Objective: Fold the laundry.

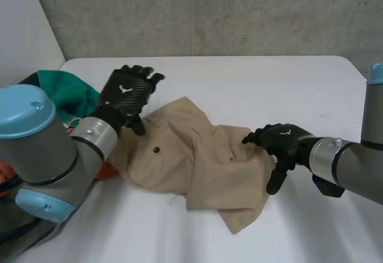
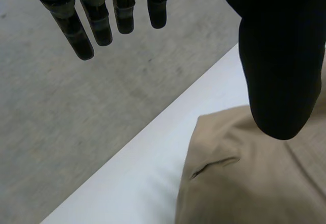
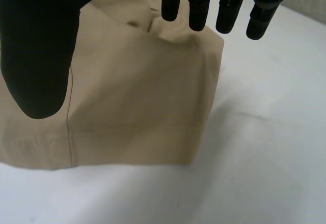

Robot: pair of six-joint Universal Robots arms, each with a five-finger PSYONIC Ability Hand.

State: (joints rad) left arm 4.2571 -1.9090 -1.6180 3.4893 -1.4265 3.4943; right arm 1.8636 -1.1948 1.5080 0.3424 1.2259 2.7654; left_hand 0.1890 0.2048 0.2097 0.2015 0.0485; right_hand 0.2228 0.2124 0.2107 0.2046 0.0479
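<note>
A beige garment is lying crumpled on the table. The left hand and right hand are hovering over its ends, both open and empty.

We see a tan garment of matt woven cloth, creased and stitched along its seams, on a table with a smooth, matt white top. The back of the left hand shows a carbon-like weave with a slight sheen; the right hand looks matt black. A light-blue cap looks like smooth plastic. Behind, the wall is rough, pitted grey concrete.
</note>
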